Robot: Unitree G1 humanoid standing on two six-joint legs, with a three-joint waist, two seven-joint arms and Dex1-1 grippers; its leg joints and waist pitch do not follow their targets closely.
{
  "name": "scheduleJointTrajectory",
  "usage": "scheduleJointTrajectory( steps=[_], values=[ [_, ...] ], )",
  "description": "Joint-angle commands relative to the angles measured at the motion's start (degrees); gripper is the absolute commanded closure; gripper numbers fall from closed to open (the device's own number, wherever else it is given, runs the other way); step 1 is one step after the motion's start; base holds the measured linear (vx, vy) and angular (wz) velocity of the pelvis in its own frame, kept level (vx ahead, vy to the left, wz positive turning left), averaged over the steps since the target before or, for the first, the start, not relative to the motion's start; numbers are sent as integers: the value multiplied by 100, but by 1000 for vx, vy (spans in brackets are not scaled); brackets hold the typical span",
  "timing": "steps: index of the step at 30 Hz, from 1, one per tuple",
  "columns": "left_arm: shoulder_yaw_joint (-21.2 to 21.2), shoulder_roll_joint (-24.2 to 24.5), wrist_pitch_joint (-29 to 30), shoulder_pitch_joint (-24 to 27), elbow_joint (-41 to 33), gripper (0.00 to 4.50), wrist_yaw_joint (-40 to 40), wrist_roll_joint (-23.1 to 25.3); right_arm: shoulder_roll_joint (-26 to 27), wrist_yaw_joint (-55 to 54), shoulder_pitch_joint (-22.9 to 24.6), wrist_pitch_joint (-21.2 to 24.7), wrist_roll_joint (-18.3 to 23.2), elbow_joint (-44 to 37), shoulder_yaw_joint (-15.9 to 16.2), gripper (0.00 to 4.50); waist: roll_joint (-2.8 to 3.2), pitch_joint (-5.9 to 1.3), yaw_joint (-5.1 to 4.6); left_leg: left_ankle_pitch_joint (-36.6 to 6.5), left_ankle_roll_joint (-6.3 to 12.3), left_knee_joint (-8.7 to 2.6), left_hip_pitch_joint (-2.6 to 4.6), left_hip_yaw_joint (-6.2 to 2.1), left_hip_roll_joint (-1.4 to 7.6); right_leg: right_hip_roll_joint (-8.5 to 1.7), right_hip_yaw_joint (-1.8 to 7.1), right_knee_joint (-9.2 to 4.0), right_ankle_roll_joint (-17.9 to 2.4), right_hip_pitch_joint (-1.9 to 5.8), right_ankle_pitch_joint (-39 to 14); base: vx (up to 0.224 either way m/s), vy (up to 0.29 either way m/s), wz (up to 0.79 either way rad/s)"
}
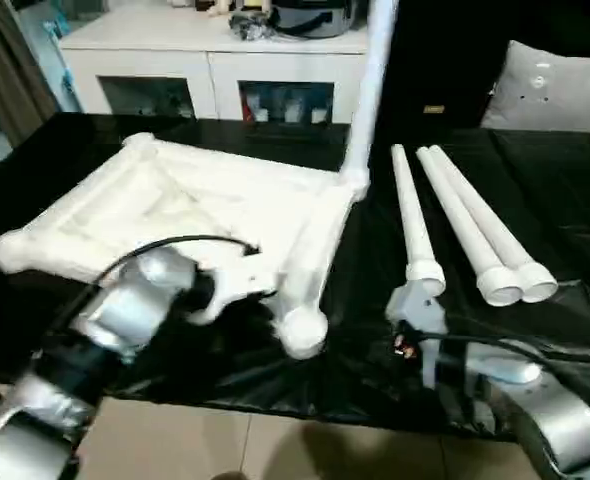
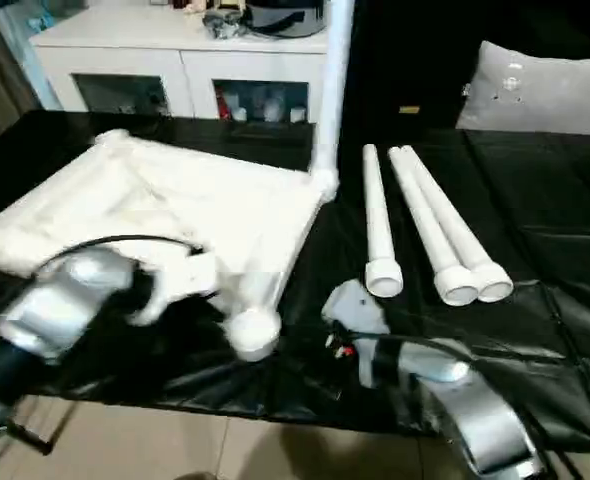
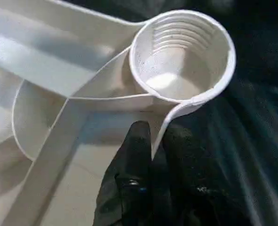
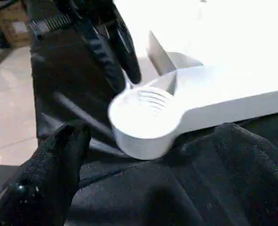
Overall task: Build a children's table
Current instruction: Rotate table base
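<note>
Table top lies upside down on the black-covered worktop, left of centre, ribbed underside up. One leg is already standing upright in the far-right corner socket. Three loose legs lie side by side on the worktop to the right of the top, wide ends toward the near edge.

Left gripper is at the near-right corner socket, its black fingers pinched on the thin rim wall of the top just beside the socket, one finger inside the rim and one outside. Socket is empty, thread ridges visible inside.

Right gripper hovers over the worktop just near of the loose legs' wide ends, jaws spread wide, grasping nothing. Both its black fingers show in the right wrist view, apart from the socket.

Far side: white cabinet with glass doors, grey-white cushion at far right. No readable labels or writing anywhere.
</note>
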Motion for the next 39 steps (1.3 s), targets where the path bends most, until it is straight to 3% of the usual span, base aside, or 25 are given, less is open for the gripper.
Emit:
scheduleJointTrajectory(
  steps=[1, 2, 4, 6, 8, 13, 15, 17, 18, 20, 21, 22, 23, 24, 26, 28, 30, 32, 35, 38, 39],
  values=[
    [9, -81, 307, 81, 366, 420, 473, 191, -4, 9, -76, 6, 106, -122, -104, 0, -56, -219, -22, -2155, 26, -469, 55, -220, 296, -538, 249, -660, -380, 113, -3711, 0, 0, 0],
    [100, -339, 433, 13, 556, 424, 901, 245, -11, 14, -76, 7, 140, -128, -131, 0, -60, -209, -50, -2230, 31, -434, 85, -217, 267, -529, 206, -722, -251, 82, -3997, 0, 0, 0],
    [121, -407, 445, -2, 599, 426, 1007, 259, -17, 11, -76, 3, 148, -128, -132, 0, -68, -210, -65, -2262, 50, -409, 113, -218, 248, -532, 185, -766, -180, 60, -4163, 0, 0, 0],
    [141, -576, 656, 18, 601, 427, 1148, 343, -18, -6, -76, -4, 161, -119, -134, 0, -50, -208, -136, -2323, 72, -462, 46, -259, 267, -517, 133, -774, -111, 115, -4065, 0, 0, 0],
    [157, -641, 762, 25, 600, 429, 1239, 353, -5, -22, -74, -1, 158, -121, -138, 0, -40, -205, -206, -2491, 81, -479, 47, -278, 275, -512, 100, -783, -117, 126, -3962, 0, 0, 0],
    [303, -1005, 1007, -5, 656, 434, 1819, 341, 93, -209, -116, 12, 72, -53, -194, 0, -16, -187, -312, -2775, 118, -450, 131, -273, 260, -516, 20, -878, -137, 74, -4032, 0, 0, 0],
    [235, -1050, 836, 53, 484, 435, 1747, 306, 119, -329, -160, -1, 42, 17, -227, 0, -3, -175, -362, -3010, 113, -481, 128, -308, 286, -537, -119, -909, -50, 129, -3963, 0, 0, 0],
    [145, -971, 838, 143, 212, 438, 1515, 267, 169, -458, -215, 1, 37, 85, -322, 0, 53, -180, -430, -3331, 37, -541, 140, -354, 353, -569, -153, -884, -100, 176, -3606, 0, 0, 0],
    [101, -928, 732, 162, 161, 438, 1460, 284, 176, -482, -227, 2, 34, 101, -341, 0, 53, -180, -430, -3331, 37, -541, 140, -354, 353, -569, -153, -884, -100, 176, -3606, 0, 0, 0],
    [-128, -664, -9, 251, 10, 442, 1169, 380, 175, -515, -276, -25, 19, 168, -387, 0, 31, -197, -466, -3290, 29, -579, 58, -376, 349, -632, -95, -829, -164, 206, -3395, 0, 0, 0],
    [-210, -571, -149, 254, -2, 445, 1117, 438, 166, -500, -288, -34, 18, 179, -380, 0, -2, -207, -458, -3106, 52, -574, 43, -350, 348, -657, -56, -807, -250, 200, -3309, 0, 0, 0],
    [-222, -557, -165, 252, -2, 448, 1113, 451, 164, -498, -289, -35, 18, 180, -379, 0, 7, -220, -440, -2991, 72, -566, 48, -339, 345, -662, -34, -788, -306, 189, -3225, 0, 0, 0],
    [-247, -504, -245, 220, 46, 448, 1199, 564, 161, -480, -295, -38, 19, 172, -365, 0, -4, -257, -399, -2540, 152, -569, 13, -307, 368, -666, 24, -714, -530, 218, -2699, 0, 0, 0],
    [-247, -504, -245, 220, 46, 448, 1199, 564, 161, -480, -295, -38, 19, 172, -365, 0, -4, -257, -399, -2540, 152, -569, 13, -307, 368, -666, 24, -714, -530, 218, -2699, 0, 0, 0],
    [-52, -578, -358, 201, 45, 448, 1174, 364, 159, -500, -302, -46, 41, 174, -363, 0, -1, -302, -311, -1813, 286, -544, -8, -236, 389, -655, 86, -586, -935, 243, -1719, 52, -7, 6],
    [2, -592, -341, 203, 4, 392, 1129, 288, 154, -508, -304, -46, 53, 176, -363, 0, -11, -318, -243, -1463, 375, -516, -36, -212, 390, -656, 100, -530, -1060, 265, -1403, 26, -5, 3],
    [73, -530, -387, 219, -112, 384, 941, 120, 146, -491, -297, -48, 79, 187, -386, 0, -37, -334, -205, -1268, 424, -483, -50, -189, 363, -659, 119, -506, -1091, 260, -1314, 0, 0, 0],
    [86, -456, -571, 210, -86, 364, 813, 47, 129, -442, -279, -46, 90, 187, -408, 0, -46, -372, -112, -800, 569, -416, -92, -169, 348, -638, 128, -438, -1141, 247, -1032, 0, 0, 0],
    [58, -346, -800, 160, 22, 343, 659, 38, 86, -353, -246, -36, 112, 154, -407, 0, -39, -405, -65, -562, 622, -382, -115, -167, 346, -631, 128, -360, -1201, 263, -696, 0, 0, 0],
    [63, -274, -1074, 31, 297, 330, 550, 45, 37, -267, -190, -7, 150, 97, -395, 0, -21, -373, -60, -808, 600, -398, -106, -163, 349, -612, 110, -406, -1156, 245, -1028, 0, 0, 0],
    [61, -269, -1139, 2, 365, 303, 534, 46, 29, -258, -179, -5, 152, 88, -391, 0, -12, -363, -61, -948, 542, -412, -94, -166, 354, -601, 107, -433, -1104, 236, -1224, 0, 0, 0]
  ],
)
